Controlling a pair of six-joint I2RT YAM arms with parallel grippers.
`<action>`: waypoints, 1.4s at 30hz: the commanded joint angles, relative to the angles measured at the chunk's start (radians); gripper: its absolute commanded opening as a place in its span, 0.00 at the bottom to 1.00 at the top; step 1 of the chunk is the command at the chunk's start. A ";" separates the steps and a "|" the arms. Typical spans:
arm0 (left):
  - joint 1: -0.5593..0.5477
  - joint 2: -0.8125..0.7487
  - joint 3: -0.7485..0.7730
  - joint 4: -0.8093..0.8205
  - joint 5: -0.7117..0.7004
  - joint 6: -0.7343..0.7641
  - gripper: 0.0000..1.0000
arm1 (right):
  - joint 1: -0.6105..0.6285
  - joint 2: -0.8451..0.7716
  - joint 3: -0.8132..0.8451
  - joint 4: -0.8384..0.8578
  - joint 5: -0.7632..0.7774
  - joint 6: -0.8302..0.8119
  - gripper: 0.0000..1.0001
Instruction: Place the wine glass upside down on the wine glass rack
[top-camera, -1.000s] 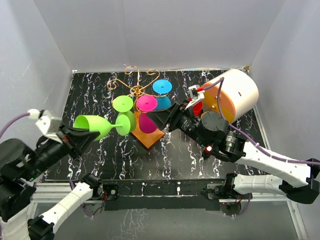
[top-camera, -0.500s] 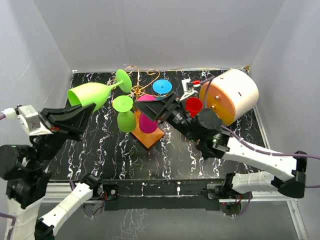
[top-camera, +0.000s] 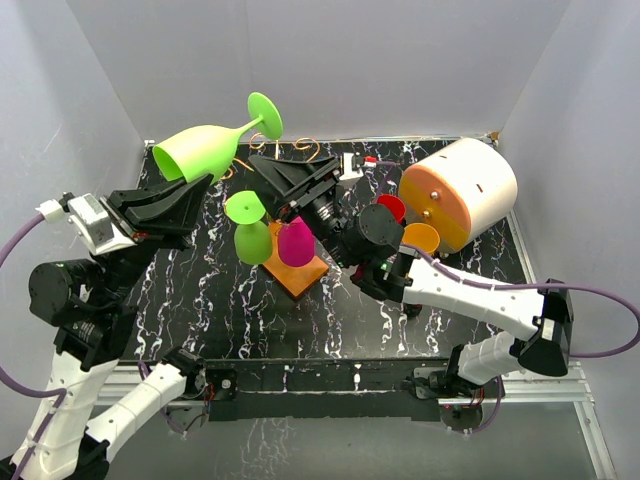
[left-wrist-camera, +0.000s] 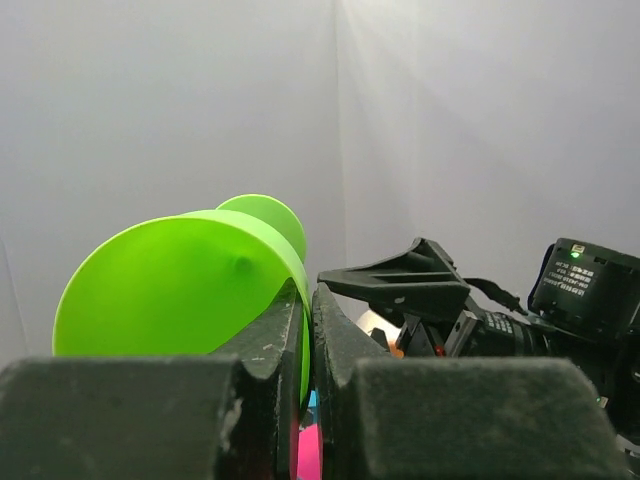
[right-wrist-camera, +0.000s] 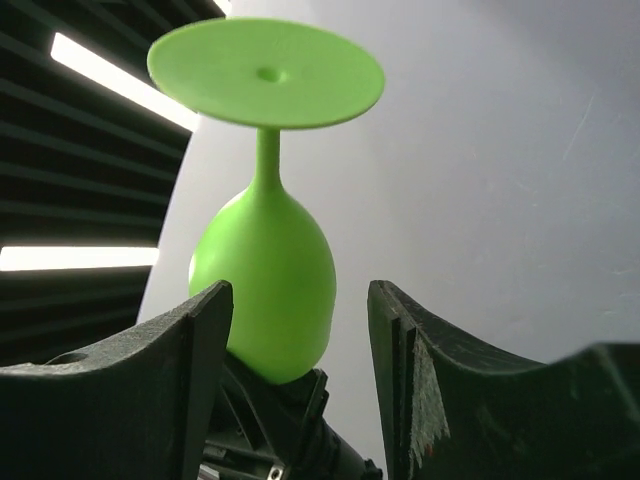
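Observation:
My left gripper (top-camera: 203, 186) is shut on the rim of a light green wine glass (top-camera: 205, 148) and holds it high above the table's back left, foot pointing up and right. In the left wrist view the rim is pinched between the fingers (left-wrist-camera: 275, 330). My right gripper (top-camera: 270, 185) is open and empty, and points up at the glass. In the right wrist view the glass (right-wrist-camera: 265, 285) sits a little beyond the open jaws. The wine glass rack has an orange-brown base (top-camera: 300, 275) and gold scrolls (top-camera: 303, 150). A second green glass (top-camera: 250, 228) and a pink glass (top-camera: 295, 245) hang on it upside down.
A large white cylinder with an orange face (top-camera: 462, 190) lies at the back right. A red cup (top-camera: 391, 208) and an orange disc (top-camera: 421, 237) sit beside it. The black marbled table (top-camera: 200, 300) is walled by white panels.
My left arm has lifted the green glass up and toward the back. My right gripper has swung left and up over the rack toward the glass and now hides the blue glass.

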 joint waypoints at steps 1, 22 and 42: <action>0.000 -0.010 -0.002 0.117 0.042 0.022 0.00 | 0.001 0.001 0.047 0.117 0.103 0.073 0.54; 0.001 -0.010 -0.012 0.121 0.119 -0.037 0.00 | -0.013 0.099 0.217 0.088 0.112 0.075 0.32; 0.000 -0.141 0.086 -0.330 -0.113 -0.081 0.66 | -0.031 0.015 0.119 0.171 0.047 -0.182 0.00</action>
